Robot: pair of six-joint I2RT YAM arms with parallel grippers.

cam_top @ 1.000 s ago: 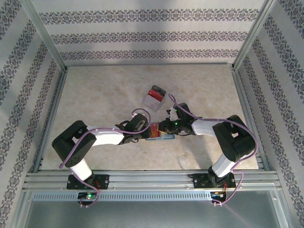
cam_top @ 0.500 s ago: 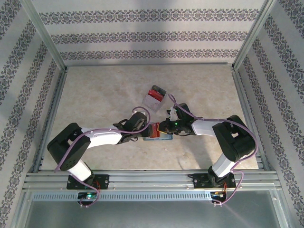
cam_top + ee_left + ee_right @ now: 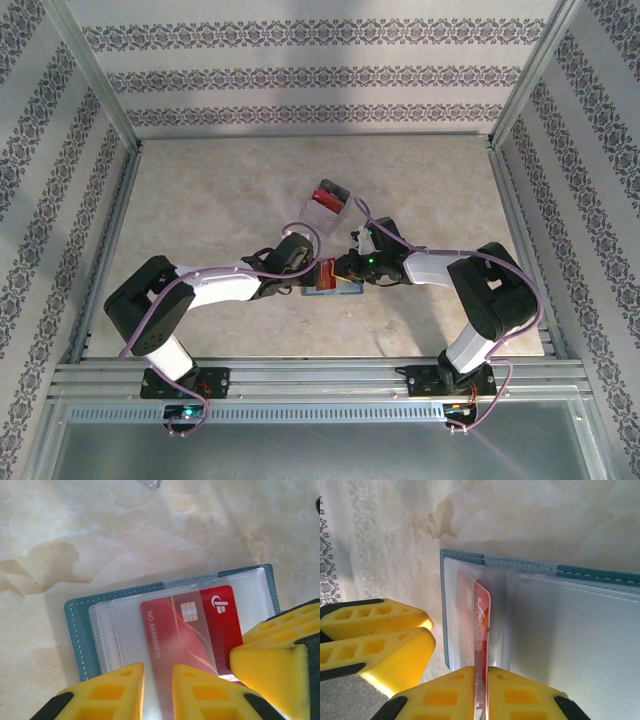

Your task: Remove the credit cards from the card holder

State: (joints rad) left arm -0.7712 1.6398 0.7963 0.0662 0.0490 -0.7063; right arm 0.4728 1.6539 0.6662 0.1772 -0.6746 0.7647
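I work over a pale marbled counter (image 3: 200, 220). On it my two arms meet a little toward 6 o'clock from the centre. The left arm (image 3: 215, 288) reaches in from 9 o'clock and the right arm (image 3: 440, 268) from 3 o'clock.

Between the two wrists the card holder (image 3: 345, 290) lies open and flat on the counter. It has a teal rim outside and clear sleeves over a paler grey-blue inside. A clear plastic box (image 3: 323, 207) with red and dark contents lies near, at 12 o'clock of the holder, apart from both arms.

The left gripper (image 3: 158, 672) sits at the 6 o'clock edge of the holder in its own wrist view. Its jaws are almost together, with a thin gap. Whether they pinch a sleeve I cannot tell.

The right gripper (image 3: 481, 672) has its jaws clamped on the red credit card (image 3: 175, 635), which I see edge-on between them. The card carries a gold chip and lies partly under a sleeve, while its 3 o'clock part is bare.
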